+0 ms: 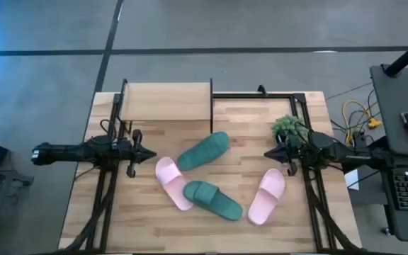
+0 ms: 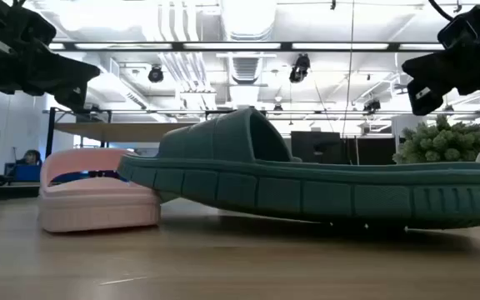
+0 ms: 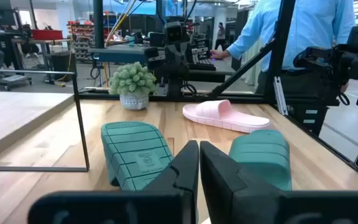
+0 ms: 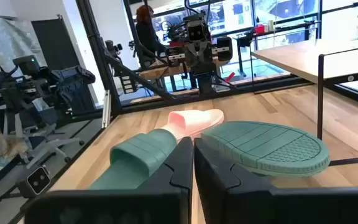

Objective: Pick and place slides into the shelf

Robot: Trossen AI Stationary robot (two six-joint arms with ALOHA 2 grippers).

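Four slides lie loose on the tabletop point(image 1: 140, 234), two green and two pink. Nearest the front edge, an upright green slide point(image 1: 212, 199) lies with one end resting on a pink slide point(image 1: 172, 183); the second pink slide point(image 1: 267, 195) lies apart to the right. Farther back, the second green slide point(image 1: 203, 151) lies sole-up, just in front of the shelf point(image 1: 166, 101), which stands at the back left corner with its light top board bare.

One small potted plant point(image 1: 288, 127) sits at the right, near the right gripper point(image 1: 269, 154). That gripper hovers over the right side of the tabletop, its fingers point(image 4: 178, 163) clenched together on nothing. The left gripper point(image 1: 151, 156) hovers over the left side, its fingers point(image 3: 183, 171) likewise pressed together and empty.

The tabletop is pale wood planking inside a black metal frame. Beyond it the room shows desks, equipment, ceiling lights, and a person in a light blue shirt point(image 3: 303, 31).
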